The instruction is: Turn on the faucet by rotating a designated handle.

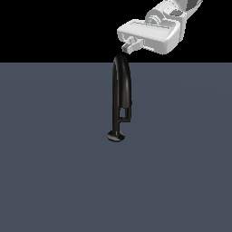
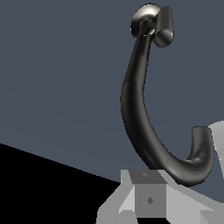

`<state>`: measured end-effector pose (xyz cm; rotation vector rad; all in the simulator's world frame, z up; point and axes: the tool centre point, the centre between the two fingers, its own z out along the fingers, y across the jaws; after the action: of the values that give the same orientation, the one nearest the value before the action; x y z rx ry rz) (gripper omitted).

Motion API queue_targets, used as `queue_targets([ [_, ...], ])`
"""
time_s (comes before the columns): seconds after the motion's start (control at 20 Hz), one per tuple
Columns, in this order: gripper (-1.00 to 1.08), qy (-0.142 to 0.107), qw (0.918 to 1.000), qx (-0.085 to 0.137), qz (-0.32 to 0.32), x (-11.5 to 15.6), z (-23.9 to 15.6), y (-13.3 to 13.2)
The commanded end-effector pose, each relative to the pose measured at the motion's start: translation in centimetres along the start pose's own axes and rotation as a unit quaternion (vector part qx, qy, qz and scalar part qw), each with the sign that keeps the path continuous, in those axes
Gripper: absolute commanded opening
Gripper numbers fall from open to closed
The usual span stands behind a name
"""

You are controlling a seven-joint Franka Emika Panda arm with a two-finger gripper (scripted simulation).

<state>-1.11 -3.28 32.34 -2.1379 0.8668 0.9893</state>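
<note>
- Glossy black metal: the faucet stands alone near the middle of a flat slate-grey floor, a tall narrow arch rising from a small round base.
- The handle is a short black stub jutting from the thin stem low down, towards the exterior view's right, just above the base. In the wrist view it shows as a small cylinder beside the round base, at the far end of the curving tube.
- A white gripper hangs directly over the crown of the arch, very close to it; whether it touches I cannot tell.
- The fingers appear as a small pale cluster under the white hand. Their spread is not clear in either view, so I cannot tell whether they are wide or narrow. Nothing is seen held between them.
- The relation that matters: the handle lies well below the fingers, down the faucet's upright long axis, at the opposite end from where the gripper hovers. My judgement is that the arm must descend alongside the arch to reach it.
- No brands, labels or writing can be read anywhere.
</note>
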Motion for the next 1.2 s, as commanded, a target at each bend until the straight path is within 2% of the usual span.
queue_targets([
  [0.0, -1.00, -0.025, 0.9992, 0.022, 0.021, 1.9, 0.2, -0.1],
  [0.2, -1.00, -0.066, 0.9945, 0.058, 0.057, 5.0, 0.8, -0.2],
  [0.35, -1.00, -0.099, 0.9876, 0.087, 0.085, 7.5, 1.4, -0.2],
  [0.8, -1.00, -0.189, 0.9532, 0.168, 0.165, 14.1, 4.2, 0.5],
  [1.15, -1.00, -0.231, 0.9291, 0.206, 0.203, 17.0, 6.2, 0.9],
])
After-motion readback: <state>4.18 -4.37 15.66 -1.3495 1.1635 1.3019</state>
